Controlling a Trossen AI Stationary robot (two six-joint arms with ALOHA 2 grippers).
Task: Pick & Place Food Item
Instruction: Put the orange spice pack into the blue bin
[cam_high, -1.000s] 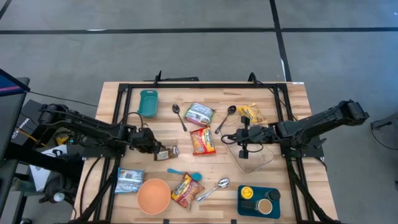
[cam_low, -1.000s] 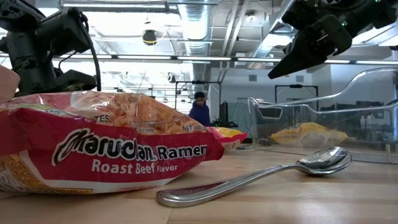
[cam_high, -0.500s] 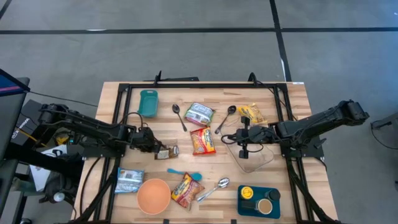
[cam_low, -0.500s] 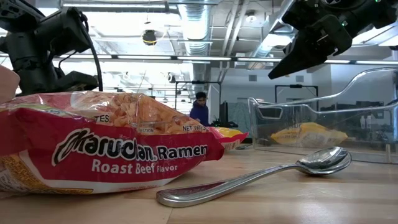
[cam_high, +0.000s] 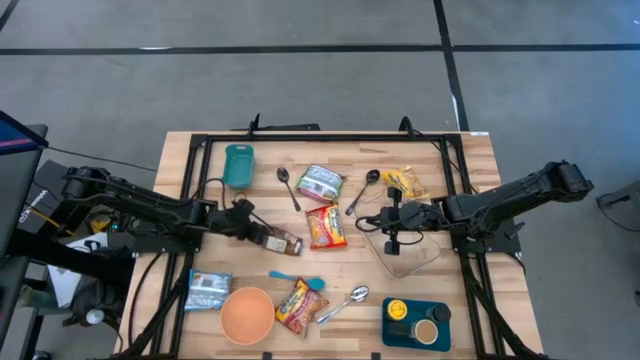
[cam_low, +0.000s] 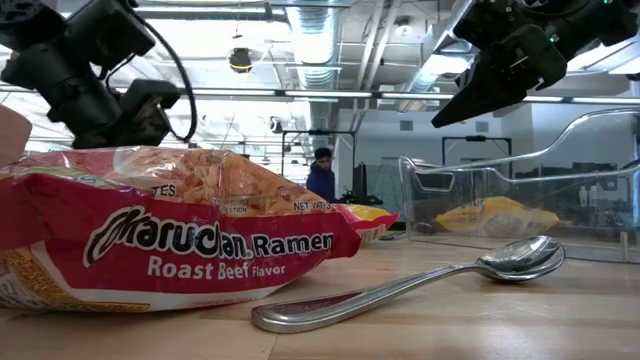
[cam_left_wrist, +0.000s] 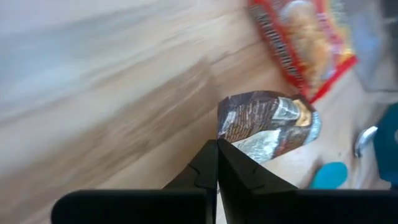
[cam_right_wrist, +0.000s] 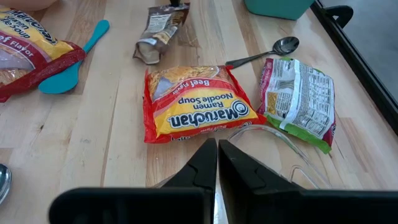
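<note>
A small brown snack packet (cam_high: 281, 241) sits left of centre on the wooden table, with my left gripper (cam_high: 256, 233) shut on its left end. The left wrist view shows the packet (cam_left_wrist: 267, 124) just past the shut fingertips (cam_left_wrist: 217, 144); the right wrist view shows it (cam_right_wrist: 157, 36) beyond a red ramen pack. My right gripper (cam_high: 373, 222) hangs shut in the air right of centre, beside a clear plastic container (cam_high: 410, 255), touching nothing. A red Maruchan ramen pack (cam_high: 326, 227) lies flat between the two grippers. My left gripper pinches the brown packet's crimped end (cam_left_wrist: 227, 133) between its two fingers. The fingers slant down from the table's left side and lie along the packet. The packet stretches away toward the table's right; whether its free end (cam_right_wrist: 145, 55) rests on the wood I cannot tell.
Around lie a green-white packet (cam_high: 320, 183), a yellow packet (cam_high: 404, 182), a second ramen pack (cam_high: 300, 306), an orange bowl (cam_high: 247, 314), a silver packet (cam_high: 208, 289), a teal bin (cam_high: 238, 165), a turquoise spoon (cam_high: 298, 279), metal spoons and a blue tray (cam_high: 415, 323).
My left gripper has risen a little and tipped toward level, rolling at the wrist. The brown packet has swung with it: it now stretches out toward the table's right, closer to the red ramen pack. The right arm has kept still.
</note>
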